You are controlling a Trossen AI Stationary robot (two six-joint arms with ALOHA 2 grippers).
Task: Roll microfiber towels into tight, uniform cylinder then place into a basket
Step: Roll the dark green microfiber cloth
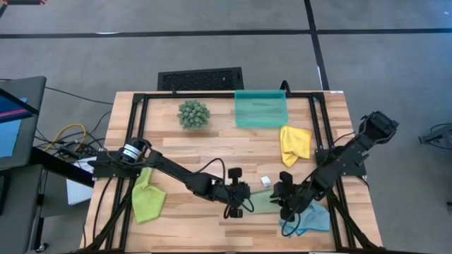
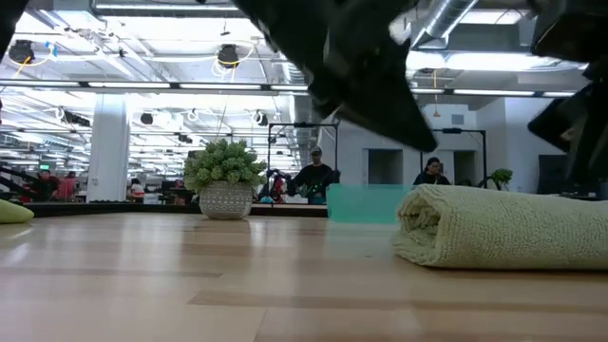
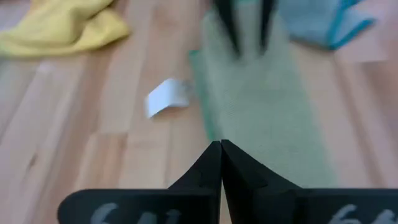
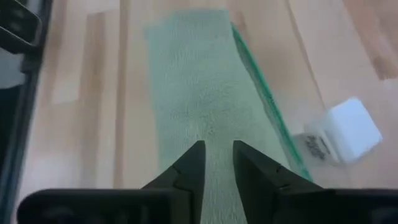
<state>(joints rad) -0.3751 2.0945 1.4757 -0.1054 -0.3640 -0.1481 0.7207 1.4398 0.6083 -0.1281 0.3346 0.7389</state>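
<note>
The sage green towel [image 1: 263,204] lies near the table's front edge as a long narrow strip, its layered left end [image 2: 426,224] thick in the low view. My left gripper [image 1: 240,204] is shut, its tips [image 3: 221,148] over the strip's left end. My right gripper [image 1: 286,203] stands over the strip's right end, fingers a little apart [image 4: 217,149]. The light blue towel [image 1: 308,219] lies crumpled beside the right gripper. The yellow towel [image 1: 294,141] and the lime green towel [image 1: 147,199] lie loose. The teal basket [image 1: 261,109] stands at the far edge. My left gripper's shut tips point slanting down at the strip's left end [image 3: 249,134]; in the low view they stand just above it, and I cannot tell whether they touch. My right gripper's fingers point down at the strip's right end [image 4: 189,106]; whether they touch it I cannot tell.
A spiky green plant ball [image 1: 193,113] sits left of the basket and a black grille [image 1: 200,77] lies beyond the table. A small white block [image 1: 265,181] lies just behind the strip. Bare wood shows at the table's middle.
</note>
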